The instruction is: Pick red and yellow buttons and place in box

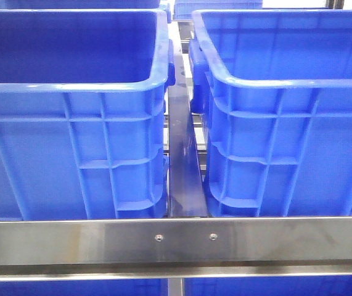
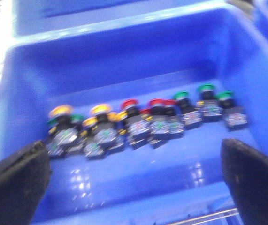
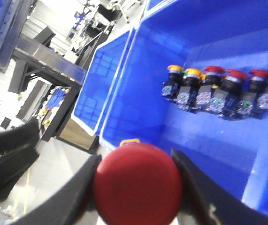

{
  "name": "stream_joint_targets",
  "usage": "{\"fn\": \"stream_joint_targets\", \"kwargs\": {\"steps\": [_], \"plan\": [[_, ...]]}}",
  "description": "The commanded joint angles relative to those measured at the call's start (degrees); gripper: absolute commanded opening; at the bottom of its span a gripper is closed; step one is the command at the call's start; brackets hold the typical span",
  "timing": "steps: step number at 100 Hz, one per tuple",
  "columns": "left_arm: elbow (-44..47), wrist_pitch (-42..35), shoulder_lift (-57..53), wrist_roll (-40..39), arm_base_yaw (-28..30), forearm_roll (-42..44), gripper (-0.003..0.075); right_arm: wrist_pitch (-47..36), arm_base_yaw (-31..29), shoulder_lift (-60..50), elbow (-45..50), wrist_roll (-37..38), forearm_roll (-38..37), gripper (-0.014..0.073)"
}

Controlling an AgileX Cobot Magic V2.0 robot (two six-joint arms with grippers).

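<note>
The right gripper (image 3: 136, 187) has its jaws closed on a red button (image 3: 138, 183), the broad red cap squeezed between the two dark fingers and a scrap of yellow showing just behind it. Beyond these jaws lies the inside of a blue crate (image 3: 124, 93), where a row of buttons (image 3: 218, 91) stands against the far wall: yellow caps at one end, red ones in the middle, a green cap at the other end. The held button is well apart from that row and looks to be raised above the crate floor, though the height cannot be judged.

The left gripper (image 2: 134, 183) is empty, with its jaws spread wide. Straight ahead of them, on the floor of a crate (image 2: 26, 61), a line of buttons (image 2: 143, 122) sits mixed together: yellow caps towards one finger, red in the centre, green towards the other finger, many touching each other. This view is blurred.

From the front, only two blue crates (image 1: 71, 86) and a steel rail (image 1: 176, 240) show; neither arm is visible there.

The main risk is the grip on the red button. The cap is round and smooth, so it could twist or slip out if the arm swings fast. For the left jaws, the crowding is the trouble: closing on a red or yellow button may also catch a green neighbour or knock the row over.
</note>
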Motion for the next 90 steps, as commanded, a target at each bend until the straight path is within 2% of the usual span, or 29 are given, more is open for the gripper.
{"fn": "stream_joint_targets", "kwargs": {"steps": [1, 13, 20, 27, 39, 47, 73, 90], "plan": [[2.24, -5.24, -3.75, -1.25, 1.65, 0.39, 0.0671, -0.62, 0.02, -1.30, -2.11, -1.75, 3.67, -0.0067], [6.46, -5.52, -9.56, -1.25, 2.57, -0.29, 0.0652, -3.65, 0.02, -1.30, -2.11, -1.79, 3.67, -0.0067], [8.19, -5.63, -12.34, -1.25, 2.57, -0.29, 0.0577, -4.59, -0.44, -1.30, -2.11, -1.79, 3.67, -0.0067], [9.31, -5.63, -14.34, -1.25, 2.57, -0.29, 0.0445, -4.64, -1.65, -1.30, -2.11, -1.79, 3.87, -0.0067], [9.70, -5.63, -15.97, -1.25, 2.57, -0.29, 0.0148, -4.71, -5.39, -1.30, -2.11, -1.79, 4.80, -0.0067], [9.70, -5.63, -16.07, -1.25, 2.57, -0.29, -0.0015, -5.15, -9.33, -1.30, -2.11, -1.79, 5.13, -0.0067], [9.70, -5.76, -16.07, -1.25, 2.57, -0.29, -0.0019, -6.88, -21.06, 1.59, -2.40, -1.79, 5.13, -0.0067], [9.70, -5.85, -16.07, -1.25, 2.57, -0.29, -0.0019, -5.46, -23.63, 9.64, -5.39, -2.29, 4.87, -0.0067]]}}
